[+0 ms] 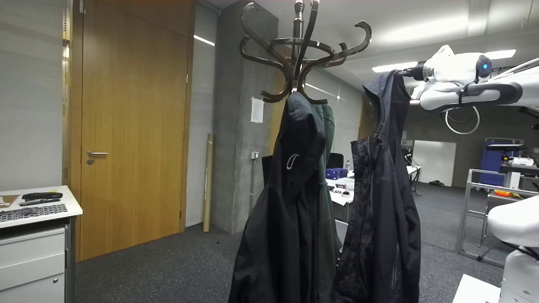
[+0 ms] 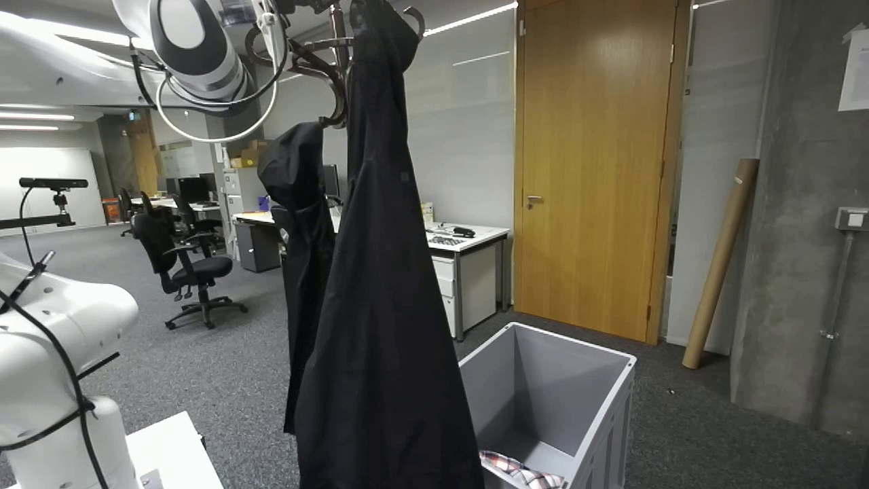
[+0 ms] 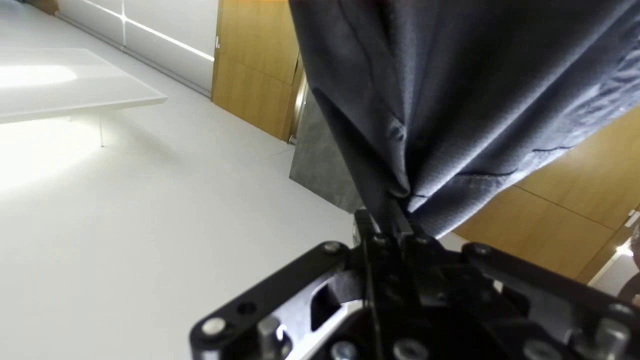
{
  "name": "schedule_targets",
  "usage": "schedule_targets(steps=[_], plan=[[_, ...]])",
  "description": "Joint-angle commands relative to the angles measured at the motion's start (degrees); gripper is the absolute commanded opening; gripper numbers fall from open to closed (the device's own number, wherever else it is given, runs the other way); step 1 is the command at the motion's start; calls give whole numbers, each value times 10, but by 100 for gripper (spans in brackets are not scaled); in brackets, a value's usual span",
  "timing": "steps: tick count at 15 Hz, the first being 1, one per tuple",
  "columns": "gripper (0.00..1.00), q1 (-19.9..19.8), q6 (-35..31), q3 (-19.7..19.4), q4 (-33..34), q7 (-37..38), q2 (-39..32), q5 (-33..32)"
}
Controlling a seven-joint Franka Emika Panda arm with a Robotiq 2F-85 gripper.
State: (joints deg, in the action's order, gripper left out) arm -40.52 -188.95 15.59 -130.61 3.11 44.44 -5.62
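Observation:
My gripper [image 1: 399, 73] is shut on the top of the hood of a dark hooded jacket [image 1: 387, 189], which hangs straight down from it, its front zip showing. In the wrist view the gripper [image 3: 392, 222] pinches the gathered dark fabric [image 3: 450, 90], which fans out in folds beyond the fingertips. A dark coat rack [image 1: 297, 46] stands beside the held jacket. From its lower hooks hang a black jacket [image 1: 286, 189] and a green garment [image 1: 327, 189] behind it. In an exterior view a large black jacket [image 2: 387, 285] and a narrower one [image 2: 299, 170] partly overlap; the fingertips cannot be made out there.
A grey bin [image 2: 557, 380] with a plaid cloth [image 2: 516, 470] inside stands on the floor near the jackets. A white desk [image 1: 46, 210], a wooden door [image 1: 134, 139], a concrete column [image 1: 240, 126] and a leaning cardboard tube [image 1: 208, 181] lie beyond. An office chair [image 2: 200, 268] is behind the arm.

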Motion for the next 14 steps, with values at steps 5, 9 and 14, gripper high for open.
schedule_targets(steps=[5,9,14], plan=[[0,-180,-57,106,141,30,-65,76],[0,-276,-63,166,212,51,-86,104],[0,-417,-76,257,321,89,-109,144]])
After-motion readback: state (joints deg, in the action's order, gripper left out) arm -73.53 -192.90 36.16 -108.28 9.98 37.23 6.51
